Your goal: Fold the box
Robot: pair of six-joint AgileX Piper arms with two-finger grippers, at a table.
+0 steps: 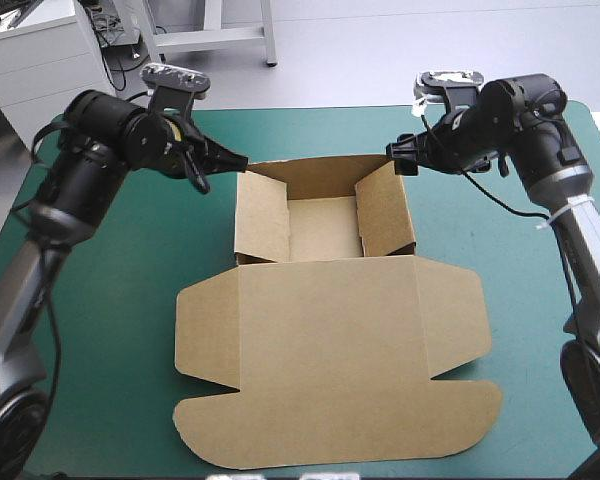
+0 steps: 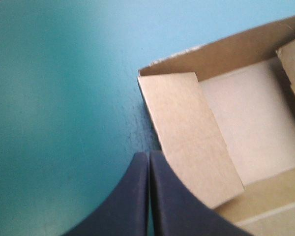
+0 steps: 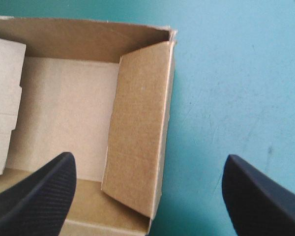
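The brown box (image 1: 325, 330) lies mid-table as an open tray (image 1: 322, 225) with its walls raised, and its lid is flat toward the near edge. My left gripper (image 1: 238, 160) hovers at the tray's far left corner, shut and holding nothing. In the left wrist view the left gripper (image 2: 148, 155) meets in one arch just outside the inward-leaning left wall (image 2: 191, 132). My right gripper (image 1: 398, 158) is at the far right corner, open. In the right wrist view the right gripper (image 3: 148, 156) straddles the right wall (image 3: 140, 128), one finger over the tray and one over the cover.
The teal-green cover (image 1: 100, 330) shows bare on both sides of the box. The lid's rounded flaps (image 1: 220, 440) reach close to the table's near edge. The tray's far wall (image 1: 310, 170) stands a short way from the far edge.
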